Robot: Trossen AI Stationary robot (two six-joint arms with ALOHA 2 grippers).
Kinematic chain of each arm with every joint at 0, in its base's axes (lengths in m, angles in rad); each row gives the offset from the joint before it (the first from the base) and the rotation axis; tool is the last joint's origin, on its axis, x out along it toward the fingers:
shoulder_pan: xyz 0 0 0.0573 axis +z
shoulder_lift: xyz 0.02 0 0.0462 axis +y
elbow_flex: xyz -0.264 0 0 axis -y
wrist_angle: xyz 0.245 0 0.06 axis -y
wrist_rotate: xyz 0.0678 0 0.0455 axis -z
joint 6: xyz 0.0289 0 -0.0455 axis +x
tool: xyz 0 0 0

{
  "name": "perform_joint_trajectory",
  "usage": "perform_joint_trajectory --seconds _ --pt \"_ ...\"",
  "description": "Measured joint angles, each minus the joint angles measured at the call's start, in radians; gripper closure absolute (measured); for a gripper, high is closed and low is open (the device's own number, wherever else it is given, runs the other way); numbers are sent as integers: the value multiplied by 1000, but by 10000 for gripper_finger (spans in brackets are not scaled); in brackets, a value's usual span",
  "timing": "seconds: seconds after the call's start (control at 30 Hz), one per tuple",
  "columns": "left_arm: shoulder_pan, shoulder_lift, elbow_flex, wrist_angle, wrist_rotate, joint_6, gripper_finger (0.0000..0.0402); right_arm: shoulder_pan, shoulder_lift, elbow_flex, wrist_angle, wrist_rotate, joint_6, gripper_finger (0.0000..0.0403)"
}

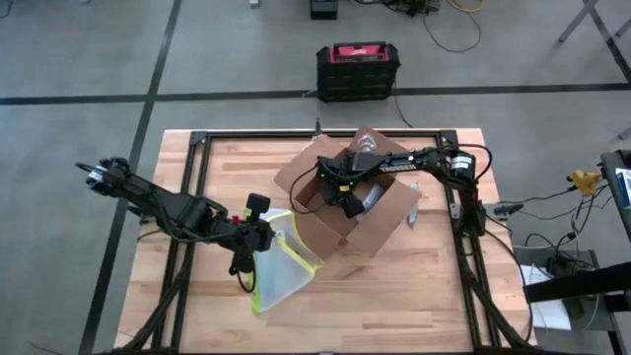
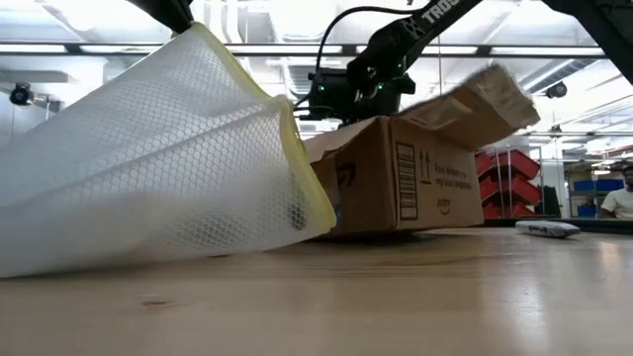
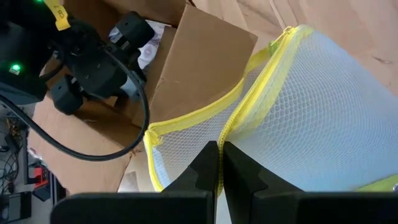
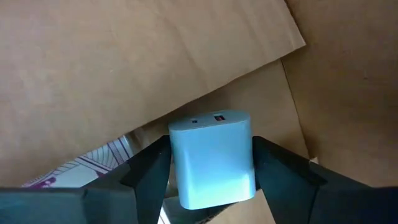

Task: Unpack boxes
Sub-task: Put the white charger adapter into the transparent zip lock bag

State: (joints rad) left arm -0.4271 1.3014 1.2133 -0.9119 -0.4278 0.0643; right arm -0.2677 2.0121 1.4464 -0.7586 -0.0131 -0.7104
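Closest to my low camera is the clear mesh pouch (image 2: 148, 168) with the yellow edge, lying on the table (image 1: 414, 296) and filling about the left half of that view. My left end effector (image 3: 219, 163) has its fingers pressed fully together on the pouch's yellow zipper edge, at the near left of the table as seen from above.

Behind the pouch, and touching it, sits the cardboard box (image 1: 360, 217), near the middle of the table and slightly toward the far edge. I read its long axis as running diagonally from above, from the near left toward the far right, with its opening facing up and its flaps (image 2: 485, 99) splayed outward. The side with black printed marks faces my low camera.

My right end effector (image 1: 347, 195) comes in from the right and reaches down into the open box, so the box surrounds it on all sides. In my right wrist view its fingers (image 4: 149, 168) stand partly apart, with a small pale blue block (image 4: 212, 155) between them; both fingers look to be in contact with its sides. The block shows a small port on its upper face. Brown cardboard walls fill the view behind it, and a printed paper (image 4: 87, 165) lies just beside it.
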Motion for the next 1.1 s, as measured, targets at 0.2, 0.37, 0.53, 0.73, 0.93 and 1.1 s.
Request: perform_joint_trajectory --seconds 0.2,0.37,0.53,0.73,0.93,1.1 --pt "0 0 0 0 0 0 401 12 -8 -2 -14 14 30 236" --pt "0 0 0 0 0 3 401 26 -30 -5 -18 13 69 248" --pt "0 0 0 -2 0 4 401 41 -70 -4 -36 6 120 270" --pt "0 0 0 -1 0 4 401 43 -133 2 -52 8 138 338" --pt "0 0 0 -1 0 2 401 43 -131 1 -58 -22 101 376" --pt "0 0 0 -1 1 1 401 27 -119 1 -56 -82 123 314"
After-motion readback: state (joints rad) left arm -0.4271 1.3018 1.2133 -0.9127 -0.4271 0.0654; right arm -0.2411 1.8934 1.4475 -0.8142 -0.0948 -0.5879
